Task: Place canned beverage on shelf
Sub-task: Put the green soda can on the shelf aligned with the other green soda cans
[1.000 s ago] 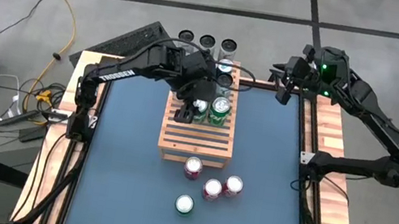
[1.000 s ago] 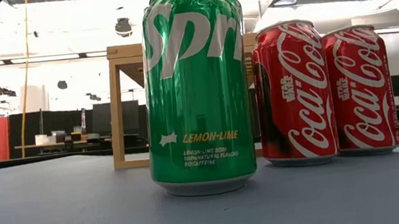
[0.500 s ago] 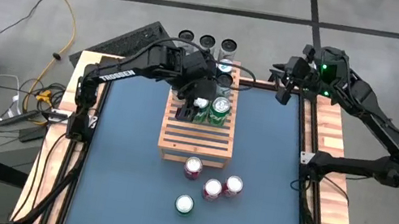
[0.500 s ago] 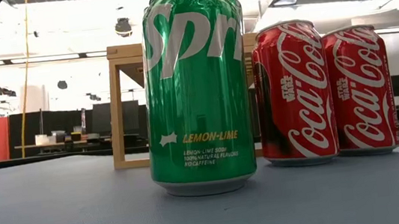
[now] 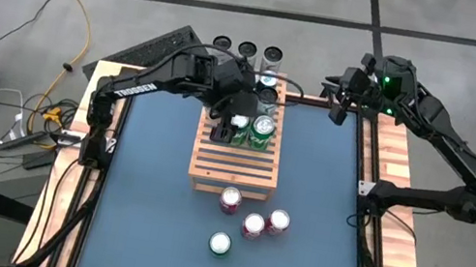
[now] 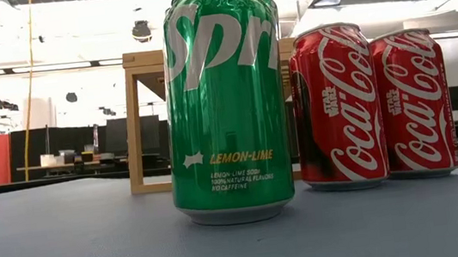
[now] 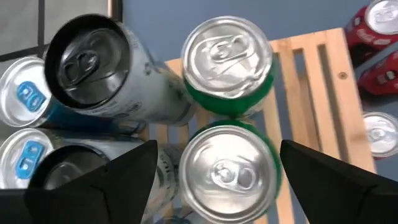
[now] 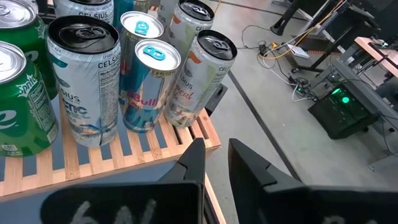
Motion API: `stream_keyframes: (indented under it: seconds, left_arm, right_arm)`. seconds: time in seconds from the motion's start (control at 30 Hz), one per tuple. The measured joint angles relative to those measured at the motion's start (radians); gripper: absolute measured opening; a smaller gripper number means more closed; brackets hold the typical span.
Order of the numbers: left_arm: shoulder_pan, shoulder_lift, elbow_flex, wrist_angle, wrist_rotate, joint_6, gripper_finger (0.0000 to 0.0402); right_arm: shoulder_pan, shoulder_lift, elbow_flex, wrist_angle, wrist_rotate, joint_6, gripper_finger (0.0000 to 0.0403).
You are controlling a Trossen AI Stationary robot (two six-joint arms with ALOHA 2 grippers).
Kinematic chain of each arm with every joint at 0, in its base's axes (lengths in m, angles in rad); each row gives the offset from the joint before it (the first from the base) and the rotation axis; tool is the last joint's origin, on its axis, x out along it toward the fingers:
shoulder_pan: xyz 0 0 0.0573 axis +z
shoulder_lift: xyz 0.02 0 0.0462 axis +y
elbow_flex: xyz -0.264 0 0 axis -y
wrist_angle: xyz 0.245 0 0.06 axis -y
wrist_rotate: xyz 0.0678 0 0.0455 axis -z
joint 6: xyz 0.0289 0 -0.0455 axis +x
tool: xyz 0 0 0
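The left arm, dark and six-jointed, reaches from its base at the left edge of the worktop inward and away toward the far middle, its wrist bent so that the left claw (image 5: 231, 128) points down at a slant. Its two dark fingers (image 7: 130, 180) stand spread wide apart, gripping nothing. The right arm, of the same dark build, rises from its base at the right edge, folds at the elbow and carries its wrist back toward the far right corner, where the right claw (image 5: 341, 95) hangs with its fingers (image 8: 193, 163) drawn close together and nothing between them.
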State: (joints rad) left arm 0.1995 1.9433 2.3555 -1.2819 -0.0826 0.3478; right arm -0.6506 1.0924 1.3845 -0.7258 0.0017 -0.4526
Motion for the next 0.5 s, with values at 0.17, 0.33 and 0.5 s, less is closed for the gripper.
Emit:
stream_keyframes:
  seconds: [0.17,0.33,0.5]
  left_arm:
    - [-0.037,-0.019,0.000,-0.011,-0.016,-0.030,0.0325]
    - [-0.113,-0.069,0.000,-0.008,-0.091,-0.057,0.0325]
    - [-0.219,-0.106,0.001,-0.004,-0.121,-0.230,0.0325]
  right_arm:
    - [0.000,0.000,0.000,0.000,0.000,0.000,0.0064]
    - [0.000,0.000,0.000,0.000,0.000,0.000,0.0064]
    - [0.000,0.000,0.000,0.000,-0.001,0.000,0.0064]
